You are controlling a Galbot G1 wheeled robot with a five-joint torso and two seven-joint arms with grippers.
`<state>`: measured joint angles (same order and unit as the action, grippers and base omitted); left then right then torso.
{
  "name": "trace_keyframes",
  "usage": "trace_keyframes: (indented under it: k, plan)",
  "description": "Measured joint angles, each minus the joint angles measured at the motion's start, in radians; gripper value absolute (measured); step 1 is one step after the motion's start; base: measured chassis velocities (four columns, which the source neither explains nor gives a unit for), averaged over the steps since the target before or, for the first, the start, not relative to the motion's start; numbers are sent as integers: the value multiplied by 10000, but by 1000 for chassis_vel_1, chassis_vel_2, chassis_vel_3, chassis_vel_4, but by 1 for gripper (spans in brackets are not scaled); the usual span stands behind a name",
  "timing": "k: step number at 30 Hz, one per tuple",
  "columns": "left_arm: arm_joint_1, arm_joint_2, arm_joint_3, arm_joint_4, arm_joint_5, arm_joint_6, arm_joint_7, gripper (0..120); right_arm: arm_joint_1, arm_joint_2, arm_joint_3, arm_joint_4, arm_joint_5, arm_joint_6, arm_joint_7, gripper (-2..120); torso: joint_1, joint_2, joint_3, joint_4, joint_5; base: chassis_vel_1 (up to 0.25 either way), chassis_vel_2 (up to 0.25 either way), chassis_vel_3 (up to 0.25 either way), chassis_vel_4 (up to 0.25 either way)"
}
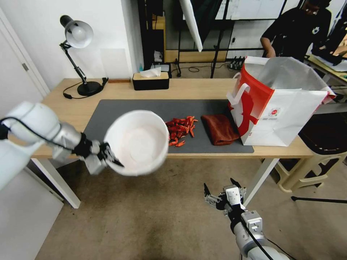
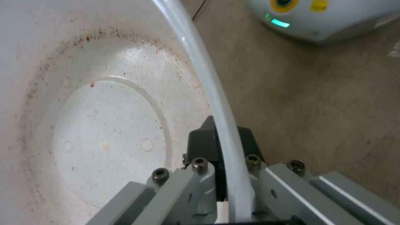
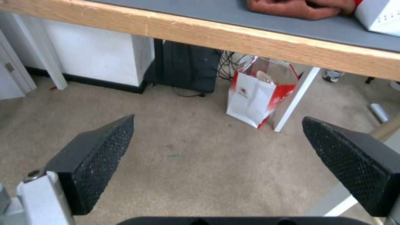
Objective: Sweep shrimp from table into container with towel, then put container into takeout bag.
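The left pincer is clamped on the rim of the container, one finger inside the wall and the other outside, as the left wrist view shows. It holds the white bowl in the air, tipped so its inside faces up and toward the robot, just off the near edge of the surface — partly over the floor, partly over the grey mat. The bowl has nothing in it but reddish specks and smears along its inner wall. Just beside the container, toward the robot's right, the shrimp lie in a loose red-orange heap on the mat near the front edge. Next to them, apart by a narrow gap, is the towel, folded and rust-red, its far side touching the takeout bag, which stands upright and open at the right end of the surface with its red panel toward the towel. The right pincer hangs over the carpet, in front of the surface edge and at about its height, its two black pads spread wide and holding nothing. At the back of the surface stand a black tissue box and a desk lamp.
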<state>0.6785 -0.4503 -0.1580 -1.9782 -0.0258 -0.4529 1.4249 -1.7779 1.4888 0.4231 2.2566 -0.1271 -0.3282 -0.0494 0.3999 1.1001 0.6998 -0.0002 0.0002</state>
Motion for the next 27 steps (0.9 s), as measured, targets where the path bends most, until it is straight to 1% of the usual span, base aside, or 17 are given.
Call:
trace_keyframes:
  k: [1,2,5,6,8,9,10,11,13,14,16,17,20,21,23,24,27]
  plan:
    - [299,28,-120,-236,69,-39,2,0,-18,7,13,23,-8,1,0,100,0,0,0,0,-2,0,0,0,0]
    - [299,28,-120,-236,69,-39,2,0,-18,7,13,23,-8,1,0,100,0,0,0,0,-2,0,0,0,0]
    - [1585,57,-613,-1053,546,-219,7,0,-67,31,46,115,-33,6,1,100,0,-1,0,3,-1,0,0,0,0]
    - [1585,57,-613,-1053,546,-219,7,0,-67,31,46,115,-33,6,1,100,0,-1,0,3,-1,0,0,0,0]
    - [2338,26,-869,-1459,883,-322,27,0,-100,57,54,153,-66,15,0,100,-1,-1,0,2,-1,0,0,0,0]
    - [2338,26,-869,-1459,883,-322,27,0,-100,57,54,153,-66,15,0,100,-1,-1,0,2,-1,0,0,0,0]
    - [3243,-72,-1049,-1798,1350,-462,63,0,-150,108,48,195,-131,35,1,100,-1,-1,0,3,-1,0,0,0,0]
    - [3243,-72,-1049,-1798,1350,-462,63,0,-150,108,48,195,-131,35,1,100,-1,-1,0,3,-1,0,0,0,0]
    - [3736,-268,-985,-1769,1863,-611,105,0,-200,167,43,272,-174,50,2,100,-1,-1,1,3,-1,0,0,0,0]
    - [3736,-268,-985,-1769,1863,-611,105,0,-200,167,43,272,-174,50,2,100,-1,-1,1,3,-1,0,0,0,0]
    - [3822,-742,-685,-1235,2498,-743,159,0,-276,187,78,451,-182,52,2,100,0,-1,2,2,-1,0,0,0,0]
    - [3822,-742,-685,-1235,2498,-743,159,0,-276,187,78,451,-182,52,2,100,0,-1,2,2,-1,0,0,0,0]
    - [3660,-1135,-416,-594,2848,-856,214,0,-378,180,140,617,-182,52,1,100,0,-1,2,0,-2,0,0,0,0]
    - [3660,-1135,-416,-594,2848,-856,214,0,-378,180,140,617,-182,52,1,100,0,-1,2,0,-2,0,0,0,0]
    - [3463,-1608,-187,268,3173,-1069,218,0,-483,177,180,764,-177,71,0,100,0,-2,2,1,-2,0,0,0,0]
    - [3463,-1608,-187,268,3173,-1069,218,0,-483,177,180,764,-177,71,0,100,0,-2,2,1,-2,0,0,0,0]
    - [3216,-2147,6,1074,3505,-1320,215,0,-547,182,224,877,-160,92,-2,100,2,-2,2,1,-3,0,0,0,0]
